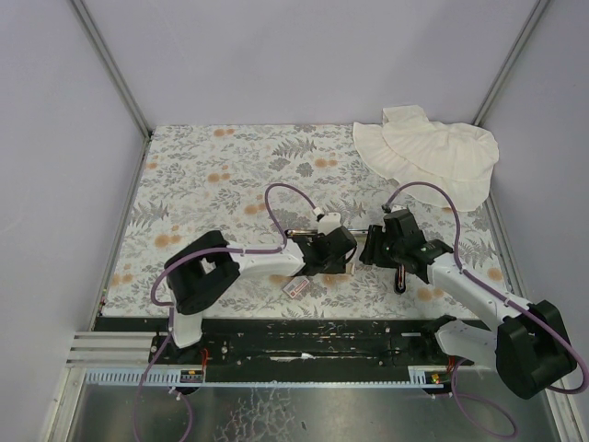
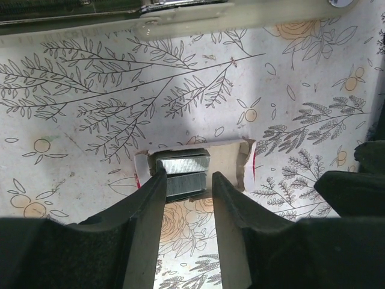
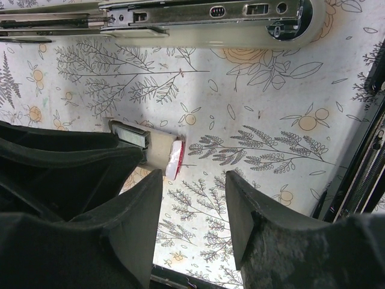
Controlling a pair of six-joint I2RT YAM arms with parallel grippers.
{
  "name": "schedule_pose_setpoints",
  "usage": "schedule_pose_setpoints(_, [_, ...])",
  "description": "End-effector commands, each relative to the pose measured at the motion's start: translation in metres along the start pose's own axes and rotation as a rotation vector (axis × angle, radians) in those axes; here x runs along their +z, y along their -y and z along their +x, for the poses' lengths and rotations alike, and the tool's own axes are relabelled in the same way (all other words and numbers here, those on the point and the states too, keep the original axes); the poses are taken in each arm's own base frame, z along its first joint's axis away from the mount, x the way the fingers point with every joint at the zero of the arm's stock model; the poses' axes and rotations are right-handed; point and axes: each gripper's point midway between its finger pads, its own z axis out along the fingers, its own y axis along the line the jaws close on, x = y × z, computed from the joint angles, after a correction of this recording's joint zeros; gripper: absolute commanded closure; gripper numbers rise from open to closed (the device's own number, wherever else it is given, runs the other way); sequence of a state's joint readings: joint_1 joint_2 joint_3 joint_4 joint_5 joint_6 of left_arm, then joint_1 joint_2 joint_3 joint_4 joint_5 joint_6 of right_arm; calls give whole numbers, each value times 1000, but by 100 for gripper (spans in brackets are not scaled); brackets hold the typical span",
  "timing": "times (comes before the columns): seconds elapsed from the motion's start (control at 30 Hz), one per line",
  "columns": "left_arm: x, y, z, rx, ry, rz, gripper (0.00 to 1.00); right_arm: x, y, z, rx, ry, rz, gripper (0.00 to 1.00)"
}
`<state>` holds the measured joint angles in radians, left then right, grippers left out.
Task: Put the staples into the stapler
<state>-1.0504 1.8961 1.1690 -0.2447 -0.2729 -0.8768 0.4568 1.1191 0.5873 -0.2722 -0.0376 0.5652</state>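
Two short silver staples (image 2: 185, 173) strips lie in a small cardboard tray (image 2: 231, 162) with a white and pink end flap, on the floral mat. My left gripper (image 2: 187, 179) is open, and its fingers stand close on either side of the strips' near end, with a thin gap at the right finger. The stapler (image 3: 204, 18) lies opened out beyond the tray, its cream body and metal channel facing up; a separate dark object lies off to the right. My right gripper (image 3: 194, 180) is open over bare mat just right of the tray (image 3: 157, 147).
The box's white and pink sleeve (image 1: 295, 287) lies on the mat near the front edge, left of both grippers (image 1: 348, 256) (image 1: 370, 250). A white cloth (image 1: 428, 152) is heaped at the back right. Walls close in the sides and the back.
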Motion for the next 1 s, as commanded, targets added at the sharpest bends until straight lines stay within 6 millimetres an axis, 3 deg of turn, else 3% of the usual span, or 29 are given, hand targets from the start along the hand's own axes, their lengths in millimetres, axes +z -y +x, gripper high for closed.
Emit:
schedule_pose_setpoints(0.0, [3, -2, 1, 12, 13, -50, 64, -2, 1, -5, 0, 28, -6, 47])
schedule_pose_setpoints(0.97, [7, -15, 6, 104, 51, -187, 61, -2, 4, -4, 10, 36, -7, 46])
